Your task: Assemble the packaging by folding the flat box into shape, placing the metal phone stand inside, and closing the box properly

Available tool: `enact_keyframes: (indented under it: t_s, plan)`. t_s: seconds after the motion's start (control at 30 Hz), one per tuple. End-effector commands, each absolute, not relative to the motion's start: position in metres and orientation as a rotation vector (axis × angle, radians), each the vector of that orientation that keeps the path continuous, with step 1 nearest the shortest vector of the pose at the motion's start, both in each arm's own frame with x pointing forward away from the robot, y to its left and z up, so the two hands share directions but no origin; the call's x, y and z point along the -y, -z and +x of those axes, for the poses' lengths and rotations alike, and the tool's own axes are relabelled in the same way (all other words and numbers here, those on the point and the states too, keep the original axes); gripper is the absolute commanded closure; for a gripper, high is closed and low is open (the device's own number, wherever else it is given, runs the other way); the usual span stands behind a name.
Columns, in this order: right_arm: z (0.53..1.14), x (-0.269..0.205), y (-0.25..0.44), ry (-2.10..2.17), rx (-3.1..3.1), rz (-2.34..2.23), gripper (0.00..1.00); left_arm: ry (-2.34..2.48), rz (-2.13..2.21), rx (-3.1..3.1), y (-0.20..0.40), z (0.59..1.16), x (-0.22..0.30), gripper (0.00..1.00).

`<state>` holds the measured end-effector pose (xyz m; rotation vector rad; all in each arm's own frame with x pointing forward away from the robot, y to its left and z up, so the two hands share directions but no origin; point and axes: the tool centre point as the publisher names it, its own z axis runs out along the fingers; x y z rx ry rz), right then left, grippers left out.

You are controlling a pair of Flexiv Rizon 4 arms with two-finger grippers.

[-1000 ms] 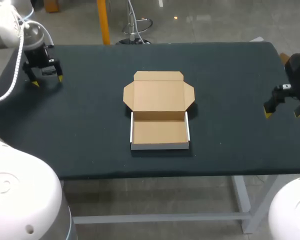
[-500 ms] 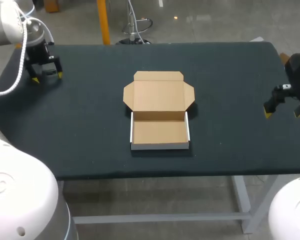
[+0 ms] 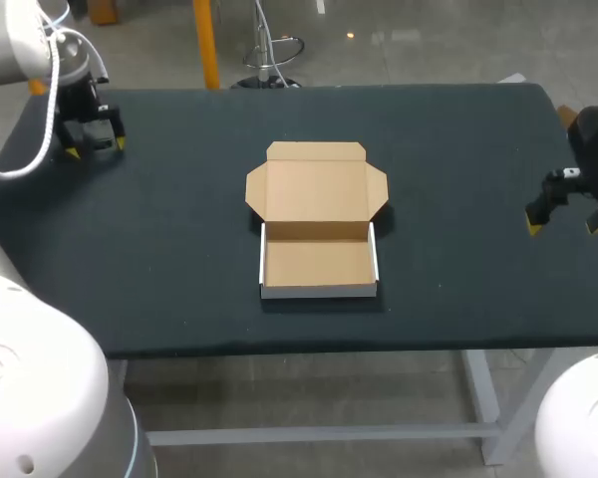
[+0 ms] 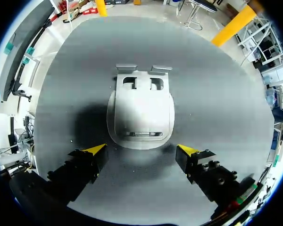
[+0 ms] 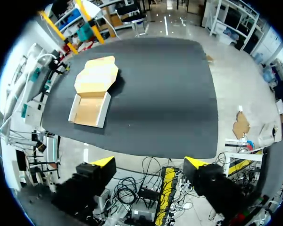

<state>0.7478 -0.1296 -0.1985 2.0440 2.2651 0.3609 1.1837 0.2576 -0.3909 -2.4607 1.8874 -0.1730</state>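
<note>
Now: box (image 3: pixel 317 234) sits mid-table (image 3: pixel 179 259), already folded into shape. Shallow tray toward the robot, white outer walls, plain brown cardboard inside. Lid laid back flat on the far side, flaps spread.

Metal phone stand (image 4: pixel 140 110) lies on the table's far left corner, well apart from the box. It shows clearly only in the left wrist view. In the head view the left gripper (image 3: pixel 93 139) and its arm cover most of it. Grey plate, two cut-outs at its far end, a slot at the end nearer the gripper. Hard to judge whether it lies fully flat or partly raised.

Left gripper: fingers spread wide, gripping nothing, yellow tips either side of the stand's near edge, neither touching it. Its height above the table is unclear.

Right gripper (image 3: pixel 566 214) hangs at the table's right edge, one finger partly cut off at the head view's border. Its wrist view shows the fingers spread and gripping nothing, box far ahead across the table
</note>
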Motion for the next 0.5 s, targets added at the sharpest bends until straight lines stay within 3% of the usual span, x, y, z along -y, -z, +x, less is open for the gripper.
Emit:
enact_keyframes:
  t_s: [0.03,0.23,0.5]
  plan:
    - [0.747,0.13,0.196,-0.356,-2.268,2.045,0.0,0.132,-2.488,-1.915,0.395,1.196,-0.26,0.02]
    - [0.747,0.13,0.196,-0.356,-2.268,2.045,0.0,0.134,-2.49,-1.92,0.397,1.202,-0.261,0.08]
    - [0.747,0.13,0.196,-0.356,-2.268,2.045,0.0,0.134,-2.489,-1.919,0.399,1.209,-0.264,0.07]
